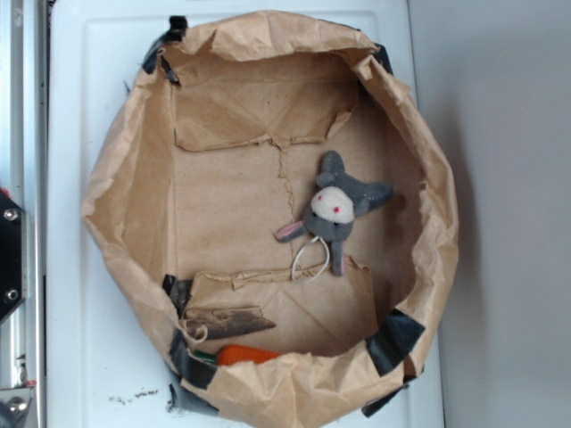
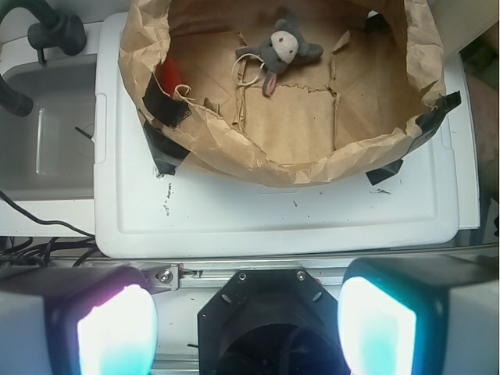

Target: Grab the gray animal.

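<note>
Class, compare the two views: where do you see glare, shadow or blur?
Wrist view: the gripper fingers glow overexposed and blurred at the bottom edge; the gray animal stays sharp. Exterior view: soft, even light, with shadow under the paper bag rim.

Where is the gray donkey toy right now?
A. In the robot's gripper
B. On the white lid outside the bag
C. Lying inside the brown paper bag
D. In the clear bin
C: the gray donkey toy lies on the floor of the paper bag, while the gripper is open and far from it.
</note>
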### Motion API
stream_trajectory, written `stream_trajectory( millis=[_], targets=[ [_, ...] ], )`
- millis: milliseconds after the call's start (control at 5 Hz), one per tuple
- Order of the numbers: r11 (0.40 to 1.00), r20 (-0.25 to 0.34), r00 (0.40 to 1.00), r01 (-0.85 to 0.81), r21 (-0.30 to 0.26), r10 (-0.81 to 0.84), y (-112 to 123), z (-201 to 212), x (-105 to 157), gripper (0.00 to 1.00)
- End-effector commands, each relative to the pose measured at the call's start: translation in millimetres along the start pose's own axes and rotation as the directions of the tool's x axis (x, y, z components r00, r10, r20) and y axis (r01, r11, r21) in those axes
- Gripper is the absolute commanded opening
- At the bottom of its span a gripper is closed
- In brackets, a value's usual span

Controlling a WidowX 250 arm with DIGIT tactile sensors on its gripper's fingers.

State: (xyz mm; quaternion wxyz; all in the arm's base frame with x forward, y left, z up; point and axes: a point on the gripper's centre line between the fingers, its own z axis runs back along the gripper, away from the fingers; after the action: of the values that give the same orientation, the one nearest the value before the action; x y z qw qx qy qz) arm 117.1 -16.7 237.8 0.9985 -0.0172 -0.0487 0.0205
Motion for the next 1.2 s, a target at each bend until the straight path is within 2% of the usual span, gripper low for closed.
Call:
stream_trajectory(
  millis=[0,200,400,600,1000],
  targets=[
    [1.0,0.0,1.0,0.0,0.0,0.0,0,0,0,1.0],
    [0.987,0.062,0.985,-0.157,-0.044,0.16,0,-1,31,1.0],
    [0.957,0.101,0.952,-0.281,-0.078,0.288,-40,-33,76,1.0],
    [0.925,0.088,0.923,-0.366,-0.102,0.375,1,-70,127,1.0],
    [0.925,0.088,0.923,-0.366,-0.102,0.375,1,-70,127,1.0]
  ],
)
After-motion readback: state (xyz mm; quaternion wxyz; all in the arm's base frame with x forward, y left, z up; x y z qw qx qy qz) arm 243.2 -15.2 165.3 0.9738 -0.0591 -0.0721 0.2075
